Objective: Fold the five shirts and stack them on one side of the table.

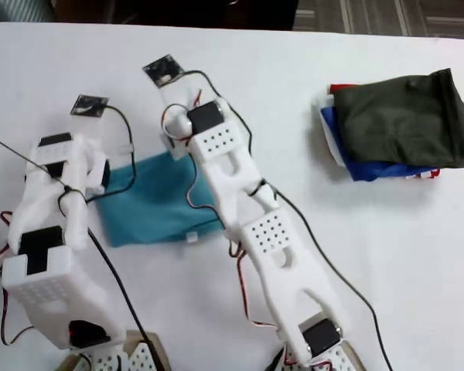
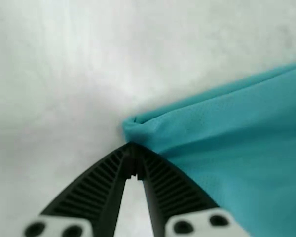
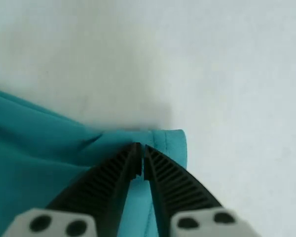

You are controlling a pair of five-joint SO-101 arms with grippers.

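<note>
A teal shirt lies folded on the white table between my two arms. My left gripper is shut, its tips pinching one bunched corner of the teal shirt; in the high view the left gripper stands at the shirt's left edge. My right gripper is shut on the teal shirt near another corner, where creases run into its tips. From above, the right gripper stands at the shirt's far right corner. A stack of folded shirts lies at the right.
The stack has a dark olive shirt on top, with blue, white and red layers beneath. Cables trail from both arms across the table. Two small black squares are camera boards mounted at the arms' gripper ends. Bare tabletop stretches between the teal shirt and the stack.
</note>
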